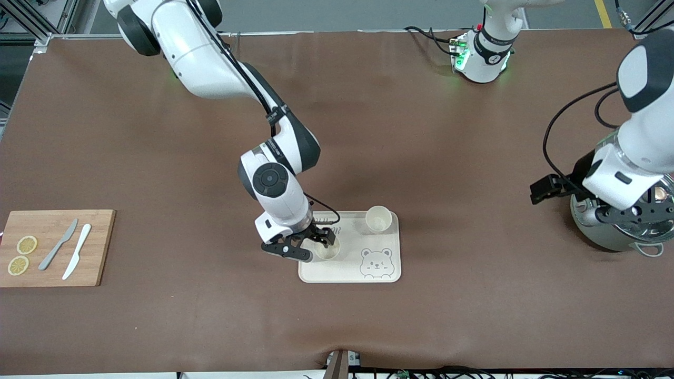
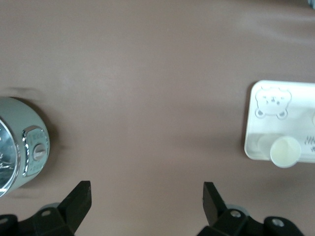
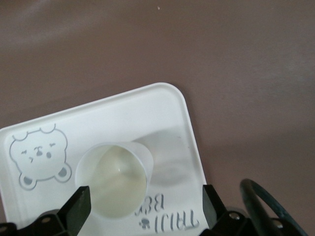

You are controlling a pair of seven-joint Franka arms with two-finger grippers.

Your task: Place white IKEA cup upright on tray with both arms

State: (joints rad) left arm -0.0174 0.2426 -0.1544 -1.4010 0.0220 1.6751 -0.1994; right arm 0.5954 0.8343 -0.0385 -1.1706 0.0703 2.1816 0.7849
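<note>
A cream tray [image 1: 387, 242] with a bear face lies mid-table. One white cup [image 1: 328, 250] stands upright on it at the right arm's end; a second white cup [image 1: 378, 218] stands upright at the corner nearest the left arm's base. My right gripper [image 1: 318, 246] is open just over the first cup; in the right wrist view the cup [image 3: 115, 179] stands between the spread fingers [image 3: 78, 204], near one of them and not gripped. My left gripper [image 1: 545, 189] is open and empty over bare table toward the left arm's end. The left wrist view shows the tray [image 2: 266, 125] and a cup [image 2: 285, 151] far off.
A grey-green round cooker [image 1: 616, 234] stands under the left arm and shows in the left wrist view [image 2: 19, 142]. A wooden cutting board [image 1: 95, 263] with two knives and lemon slices lies at the right arm's end of the table.
</note>
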